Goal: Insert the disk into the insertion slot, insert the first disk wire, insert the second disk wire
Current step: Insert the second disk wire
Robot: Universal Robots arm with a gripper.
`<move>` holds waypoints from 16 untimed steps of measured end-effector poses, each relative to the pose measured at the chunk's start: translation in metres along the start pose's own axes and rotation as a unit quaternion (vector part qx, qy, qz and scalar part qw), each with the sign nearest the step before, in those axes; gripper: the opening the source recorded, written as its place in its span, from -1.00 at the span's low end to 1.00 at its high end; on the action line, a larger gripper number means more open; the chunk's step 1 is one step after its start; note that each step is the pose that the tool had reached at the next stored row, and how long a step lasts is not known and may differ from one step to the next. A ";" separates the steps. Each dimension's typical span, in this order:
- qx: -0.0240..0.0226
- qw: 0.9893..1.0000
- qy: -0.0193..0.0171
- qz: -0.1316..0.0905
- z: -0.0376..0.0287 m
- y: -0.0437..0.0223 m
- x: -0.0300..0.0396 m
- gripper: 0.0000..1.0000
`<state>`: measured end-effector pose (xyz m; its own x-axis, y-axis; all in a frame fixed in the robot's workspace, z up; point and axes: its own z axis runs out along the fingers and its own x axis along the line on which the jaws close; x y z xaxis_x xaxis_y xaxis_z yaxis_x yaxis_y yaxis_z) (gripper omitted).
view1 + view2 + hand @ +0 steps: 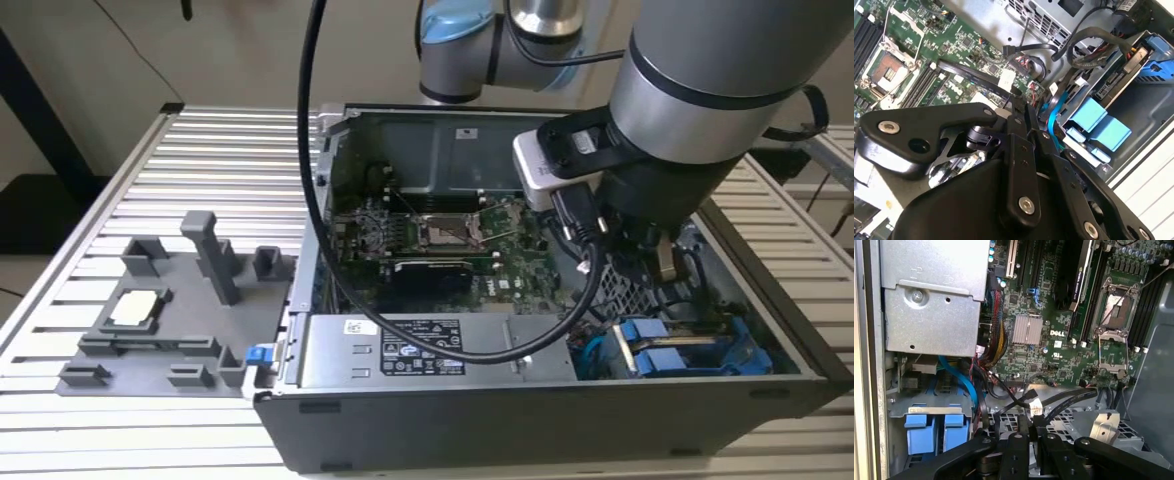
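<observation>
Black fingers (1029, 440) of the gripper (1030, 426) fill the near edge of the first wrist view, drawn narrow around a thin black cable (1064, 402) above the perforated case floor, with the blue-framed disk (936, 432) seated in the grey sheet-metal insertion slot (929, 407) beside them. Second wrist view: the same fingers (1016, 145) pinch close together near the green motherboard (954, 55) — blue disk tabs (1099, 125) sit in the bay just beside. Exterior view: the arm reaches into the open grey computer case (534, 420) on the ribbed metal worktop (160, 200), near the blue disk (681, 352).
</observation>
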<state>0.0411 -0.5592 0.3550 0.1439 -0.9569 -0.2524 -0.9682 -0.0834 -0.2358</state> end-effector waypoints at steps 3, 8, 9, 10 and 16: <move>-0.002 1.000 0.009 -0.002 0.0002 -0.0024 0.0013 -0.68; -0.004 1.000 0.025 -0.005 0.0002 -0.0067 0.0055 -0.68; -0.004 1.000 0.028 -0.006 0.0003 -0.0076 0.0064 -0.68; -0.005 1.000 0.031 -0.006 0.0004 -0.0090 0.0072 -0.68; -0.009 0.998 0.056 -0.012 0.0018 -0.0187 0.0110 -0.68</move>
<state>0.0612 -0.5677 0.3549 0.1436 -0.9797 -0.1400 -0.9685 -0.1100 -0.2235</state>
